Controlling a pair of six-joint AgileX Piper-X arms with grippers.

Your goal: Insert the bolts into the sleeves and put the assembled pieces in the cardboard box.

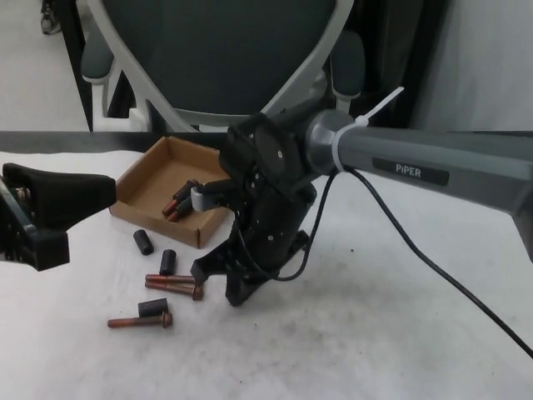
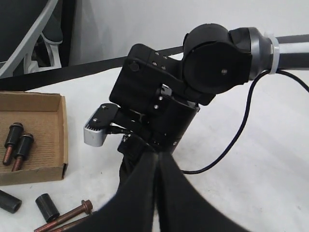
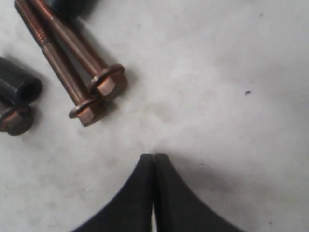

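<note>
Two copper bolts (image 3: 72,58) lie side by side on the white cloth, heads a short way off my right gripper (image 3: 153,157), which is shut on nothing just above the cloth. In the high view this gripper (image 1: 236,296) points down beside the bolts (image 1: 172,285). Two black sleeves (image 1: 143,242) (image 1: 167,261) lie loose near them. Another bolt (image 1: 137,321) has a sleeve (image 1: 154,307) resting against it. The cardboard box (image 1: 137,179) holds assembled pieces (image 2: 14,140). My left gripper (image 2: 157,155) is shut and empty, hanging at the left (image 1: 104,190), above and clear of the parts.
The right arm's wrist housing (image 2: 159,106) and its black cable (image 1: 416,250) fill the middle of the bench. An office chair (image 1: 225,58) stands behind the bench's far edge. White cloth (image 1: 375,350) covers the front and right.
</note>
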